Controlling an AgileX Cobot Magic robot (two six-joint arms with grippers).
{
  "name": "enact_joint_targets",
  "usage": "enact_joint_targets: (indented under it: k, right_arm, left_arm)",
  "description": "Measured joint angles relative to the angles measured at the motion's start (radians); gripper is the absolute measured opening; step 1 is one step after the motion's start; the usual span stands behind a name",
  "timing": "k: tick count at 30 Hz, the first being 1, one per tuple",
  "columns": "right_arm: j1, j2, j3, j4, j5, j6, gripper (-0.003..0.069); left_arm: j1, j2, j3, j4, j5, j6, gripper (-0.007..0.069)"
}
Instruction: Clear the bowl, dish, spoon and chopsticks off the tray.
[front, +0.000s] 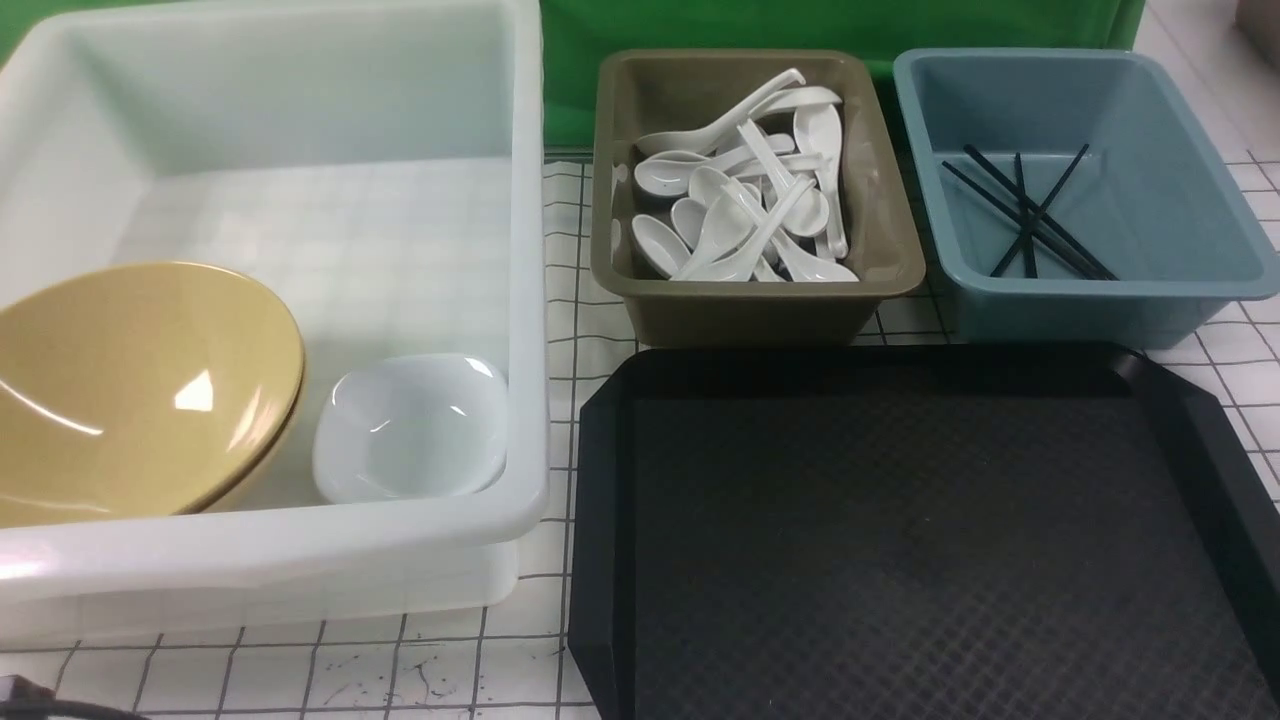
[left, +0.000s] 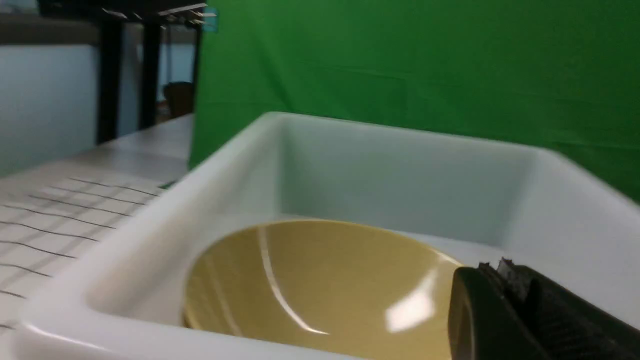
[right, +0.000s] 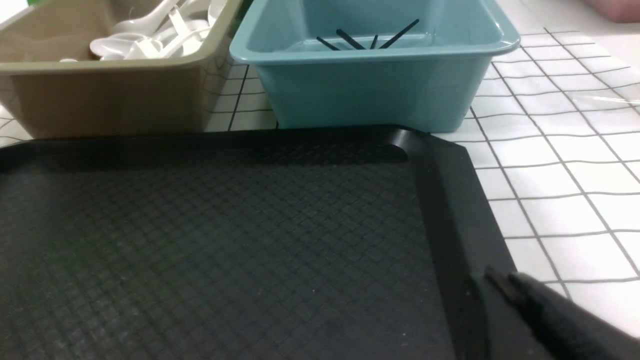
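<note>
The mustard-yellow bowl (front: 130, 390) lies tilted in the white tub (front: 530, 300), with the small white dish (front: 410, 430) beside it. White spoons (front: 740, 190) are heaped in the olive bin (front: 750, 305). Black chopsticks (front: 1030, 215) lie crossed in the blue bin (front: 1090, 310). The black tray (front: 600, 450) shows only its bare diamond-pattern surface. No gripper appears in the front view. My left gripper (left: 492, 267) is shut and empty, in front of the white tub. My right gripper (right: 500, 277) hangs over the tray's rim (right: 445, 200), fingers together, holding nothing.
The white tub (left: 150, 225) stands left of the tray. The olive bin (right: 110, 100) and blue bin (right: 370, 95) stand side by side behind the tray. A white gridded cloth (front: 300, 670) covers the table, and a green screen (front: 700, 25) hangs behind.
</note>
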Motion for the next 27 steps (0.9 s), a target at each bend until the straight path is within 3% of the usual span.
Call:
enact_joint_targets:
  k: [3, 6, 11, 13, 14, 15, 20, 23, 27]
  right_arm:
    - [0.0, 0.0, 0.0, 0.0, 0.0, 0.0, 0.0086]
    - [0.0, 0.0, 0.0, 0.0, 0.0, 0.0, 0.0088]
    - [0.0, 0.0, 0.0, 0.0, 0.0, 0.0, 0.0091]
    - [0.0, 0.0, 0.0, 0.0, 0.0, 0.0, 0.0094]
    - [0.0, 0.0, 0.0, 0.0, 0.0, 0.0, 0.0096]
    - [0.0, 0.0, 0.0, 0.0, 0.0, 0.0, 0.0097]
    - [0.0, 0.0, 0.0, 0.0, 0.0, 0.0, 0.01]
    - [0.0, 0.0, 0.0, 0.0, 0.0, 0.0, 0.0104]
    - [0.0, 0.0, 0.0, 0.0, 0.0, 0.0, 0.0107]
  left_arm:
    - [0.0, 0.0, 0.0, 0.084, -0.057, -0.148, -0.0006]
    - [-0.001, 0.0, 0.0, 0.036, -0.064, -0.092, -0.0006]
    - [-0.03, 0.0, 0.0, -0.388, 0.002, 0.449, -0.0006]
    - [-0.047, 0.0, 0.0, -0.657, 0.051, 0.762, -0.0006]
    - [-0.057, 0.0, 0.0, -0.893, 0.092, 0.993, -0.0006]
    - [-0.062, 0.0, 0.0, -0.991, 0.115, 1.122, -0.0006]
    - [-0.063, 0.0, 0.0, -1.421, 0.201, 1.57, -0.0006]
    - [-0.063, 0.0, 0.0, -1.588, 0.268, 1.758, -0.0006]
    - [-0.063, 0.0, 0.0, -1.661, 0.312, 1.862, -0.0006]
